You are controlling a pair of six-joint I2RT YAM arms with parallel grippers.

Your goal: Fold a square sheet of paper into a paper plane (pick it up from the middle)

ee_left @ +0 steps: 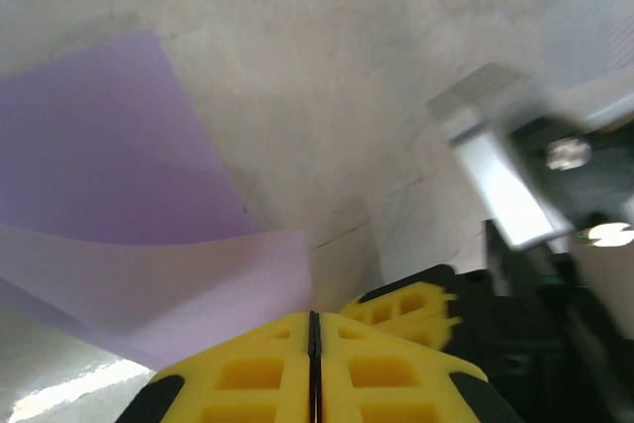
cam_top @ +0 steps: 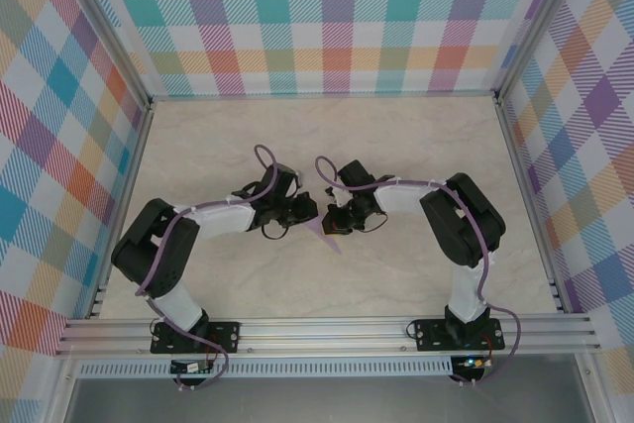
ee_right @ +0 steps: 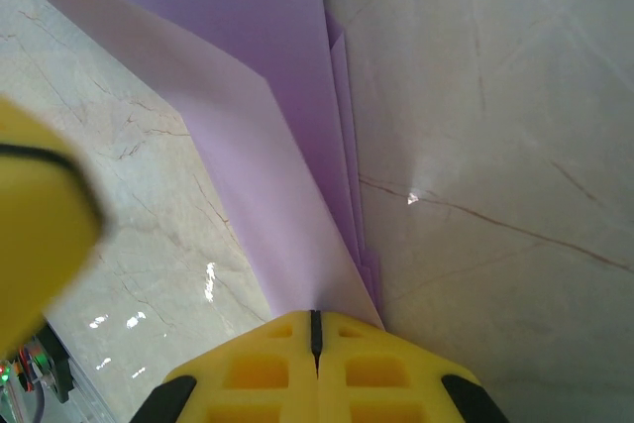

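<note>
Right gripper point(ee_right: 315, 329): fingers closed, pinching the light-purple folded paper sheet point(ee_right: 267, 146).
Left gripper point(ee_left: 312, 332): fingers closed at the sheet's edge; you cannot confirm a pinch.
Sheet: between both grippers.
Hidden: arms cover most from above.

Tabletop point(cam_top: 327, 136): far half open; centre blocked by left gripper point(cam_top: 309, 211) and right gripper point(cam_top: 335, 217) pinching paper plane point(cam_top: 329, 237); plaid walls point(cam_top: 327, 17) on three sides.
</note>
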